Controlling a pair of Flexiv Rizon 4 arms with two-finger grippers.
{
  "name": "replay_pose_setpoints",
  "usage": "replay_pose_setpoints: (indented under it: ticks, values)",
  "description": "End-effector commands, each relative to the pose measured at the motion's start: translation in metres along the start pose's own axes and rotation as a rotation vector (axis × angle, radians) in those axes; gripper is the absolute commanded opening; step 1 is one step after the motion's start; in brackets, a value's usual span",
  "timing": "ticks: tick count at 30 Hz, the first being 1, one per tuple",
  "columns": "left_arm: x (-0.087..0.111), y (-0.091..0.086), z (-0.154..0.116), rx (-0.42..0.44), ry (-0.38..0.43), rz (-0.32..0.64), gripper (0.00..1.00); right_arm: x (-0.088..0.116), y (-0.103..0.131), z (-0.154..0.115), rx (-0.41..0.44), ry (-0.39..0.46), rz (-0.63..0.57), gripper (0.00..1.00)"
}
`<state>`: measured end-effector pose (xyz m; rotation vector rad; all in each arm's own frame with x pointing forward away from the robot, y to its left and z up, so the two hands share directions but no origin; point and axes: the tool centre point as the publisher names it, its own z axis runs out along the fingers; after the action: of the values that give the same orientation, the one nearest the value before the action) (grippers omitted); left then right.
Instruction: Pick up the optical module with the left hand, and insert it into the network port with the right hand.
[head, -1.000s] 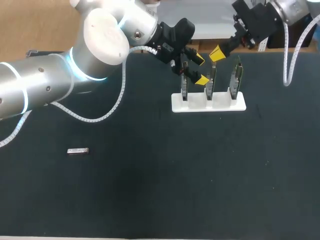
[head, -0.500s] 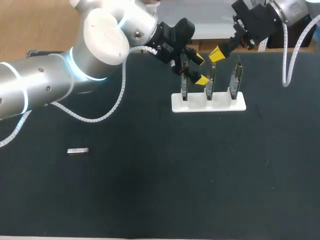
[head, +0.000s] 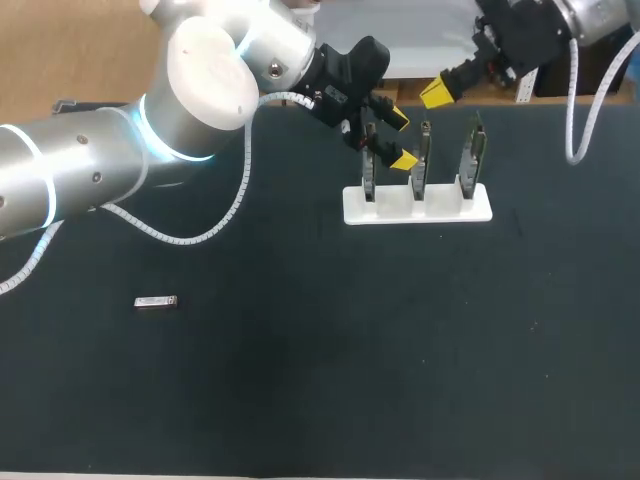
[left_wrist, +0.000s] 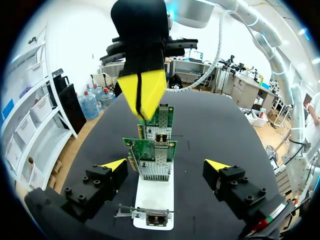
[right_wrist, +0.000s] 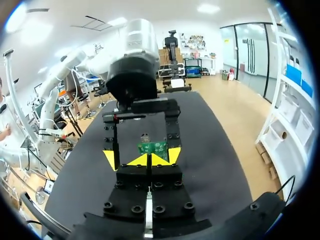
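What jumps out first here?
The bulky white left arm stretches to the white stand of three upright circuit boards, left gripper open by them. The right gripper hangs above, jaws shut. The optical module lies alone far left on the black table.

Optical module (head: 156, 302): small silver bar, lying flat, near left. Network ports (left_wrist: 161, 138): metal sockets on three green cards (head: 473, 152), upright in a white stand (head: 440, 208), a little right of centre.
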<state>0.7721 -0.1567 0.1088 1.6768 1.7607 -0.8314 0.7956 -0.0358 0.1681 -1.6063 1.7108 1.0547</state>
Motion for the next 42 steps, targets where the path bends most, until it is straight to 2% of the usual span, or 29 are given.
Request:
replay_pose_setpoints:
  ticks: [1, 6, 12, 17, 20, 22, 42]
  values:
    - [-0.001, 0.002, 0.0, 0.003, 0.006, -0.002, 1.0, 0.002, 0.014, -0.019, 0.04, -0.024, -0.005, 0.0]
    - [-0.001, 0.002, 0.0, 0.003, 0.006, -0.002, 1.0, 0.009, 0.021, -0.039, 0.051, -0.082, -0.025, 0.0]
    - [-0.001, 0.002, 0.0, 0.003, 0.006, -0.002, 1.0, 0.022, 0.025, -0.052, 0.075, -0.098, -0.027, 0.0]
    - [-0.001, 0.002, 0.0, 0.003, 0.006, -0.002, 1.0, 0.032, 0.027, -0.06, 0.05, -0.123, -0.042, 0.0]
    - [-0.001, 0.002, 0.0, 0.003, 0.006, -0.002, 1.0, 0.041, 0.027, -0.065, 0.033, -0.115, -0.036, 0.0]
    - [-0.001, 0.002, 0.0, 0.003, 0.006, -0.002, 1.0, 0.043, 0.028, -0.067, 0.027, -0.08, -0.049, 0.0]
    - [-0.001, 0.002, 0.0, 0.003, 0.006, -0.002, 1.0, 0.069, 0.015, -0.074, -0.012, -0.07, -0.022, 0.0]
